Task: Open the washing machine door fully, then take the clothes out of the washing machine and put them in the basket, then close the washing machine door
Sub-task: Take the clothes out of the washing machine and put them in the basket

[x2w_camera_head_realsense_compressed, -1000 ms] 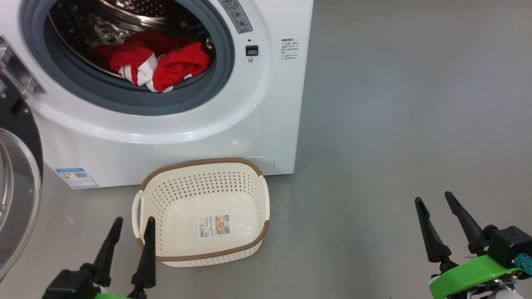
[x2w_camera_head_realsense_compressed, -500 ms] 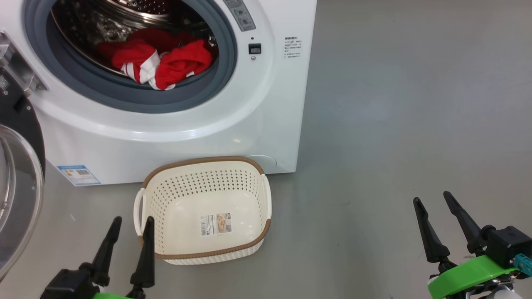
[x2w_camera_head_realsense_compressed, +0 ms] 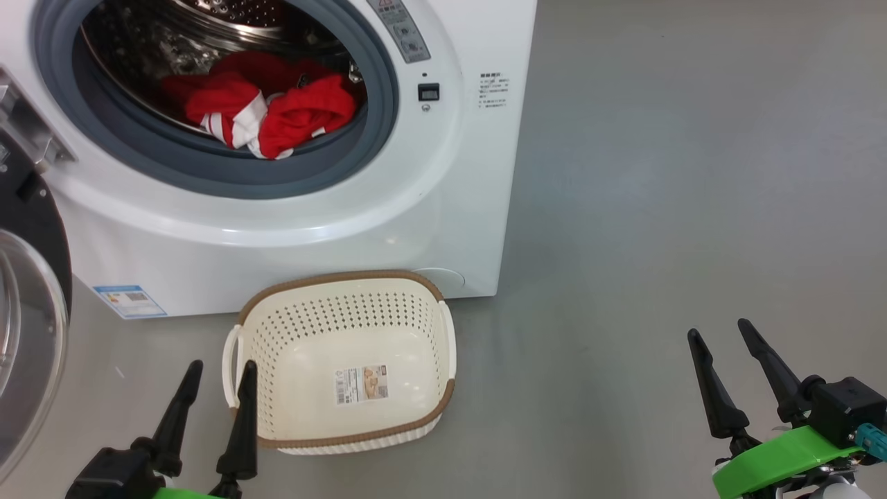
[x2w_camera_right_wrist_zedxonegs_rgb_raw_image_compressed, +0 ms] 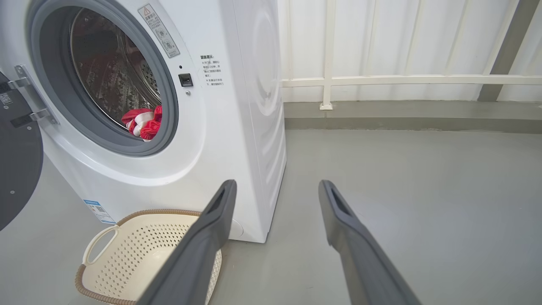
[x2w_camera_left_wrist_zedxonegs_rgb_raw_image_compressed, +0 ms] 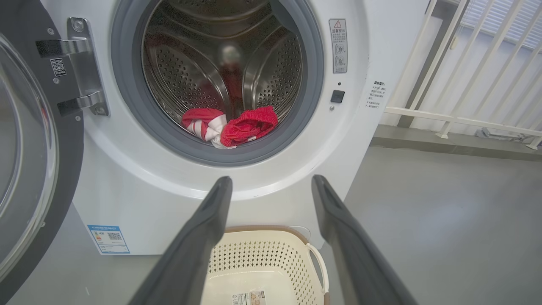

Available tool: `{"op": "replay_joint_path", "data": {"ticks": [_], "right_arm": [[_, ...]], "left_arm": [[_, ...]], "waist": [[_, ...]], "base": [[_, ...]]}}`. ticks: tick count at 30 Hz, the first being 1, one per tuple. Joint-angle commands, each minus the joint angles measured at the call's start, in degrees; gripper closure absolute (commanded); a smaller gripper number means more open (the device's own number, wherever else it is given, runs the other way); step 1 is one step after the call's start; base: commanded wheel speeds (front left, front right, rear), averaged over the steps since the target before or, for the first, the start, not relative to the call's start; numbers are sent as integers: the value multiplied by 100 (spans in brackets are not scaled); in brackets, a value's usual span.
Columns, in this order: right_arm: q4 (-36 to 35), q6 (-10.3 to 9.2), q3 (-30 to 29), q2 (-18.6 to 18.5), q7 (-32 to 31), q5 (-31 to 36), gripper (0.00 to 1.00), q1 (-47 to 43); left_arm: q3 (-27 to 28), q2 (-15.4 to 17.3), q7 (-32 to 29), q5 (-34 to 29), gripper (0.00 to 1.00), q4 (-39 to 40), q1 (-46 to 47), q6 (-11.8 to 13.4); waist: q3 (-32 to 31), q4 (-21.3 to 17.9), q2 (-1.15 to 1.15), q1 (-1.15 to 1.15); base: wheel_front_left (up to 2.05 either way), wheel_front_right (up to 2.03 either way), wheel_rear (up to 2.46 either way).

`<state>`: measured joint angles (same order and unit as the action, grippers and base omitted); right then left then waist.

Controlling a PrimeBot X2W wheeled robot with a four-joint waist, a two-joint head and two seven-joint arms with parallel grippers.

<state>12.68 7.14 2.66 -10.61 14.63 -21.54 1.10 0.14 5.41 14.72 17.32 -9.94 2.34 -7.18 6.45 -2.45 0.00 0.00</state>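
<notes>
Red fabric with white stripes, the clothes, lies in a low heap at the near bottom of the steel drum, just behind the grey gasket of the washing machine. The washing machine door stands swung out to the left on its hinge. We judge that the opening is done and that taking out the clothes is the step in hand. The basket stands on the floor just in front of the machine, below its mouth, with no cloth in it yet.

Both end effectors are released and carry nothing. The left end effector hangs at the near left corner of the basket. The right end effector is well apart to the right, over bare floor.

To do this step well, we would enter above the gasket lip and come down on the highest fold. We would close on a thick bunch, not on a thin edge. Then we would lift over the lip before drawing back, so the cloth does not drag on the rubber. The open door on the left needs room.

The heap is longer from left to right than from near to far, and its white striped part points down toward the gasket. The mouth of the machine faces near. The basket opens upward, with its handles at left and right, so we take its long axis as left to right, slightly turned.
</notes>
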Motion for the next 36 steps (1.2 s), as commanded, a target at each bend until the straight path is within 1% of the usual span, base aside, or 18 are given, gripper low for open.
{"op": "replay_joint_path", "data": {"ticks": [1,14,36], "right_arm": [[-168,35,129,-96,37,17,0,74],[-170,35,143,-73,37,14,0,144],[-165,35,168,-68,37,10,0,192]], "left_arm": [[180,124,28,21,0,124,187,-31],[180,113,28,-88,0,43,301,-31],[175,88,28,-125,0,-2,369,-31]], "waist": [[16,6,0,0],[119,34,0,0],[195,42,0,0]], "base": [[106,-117,12],[89,-98,10],[2,-2,0]]}}
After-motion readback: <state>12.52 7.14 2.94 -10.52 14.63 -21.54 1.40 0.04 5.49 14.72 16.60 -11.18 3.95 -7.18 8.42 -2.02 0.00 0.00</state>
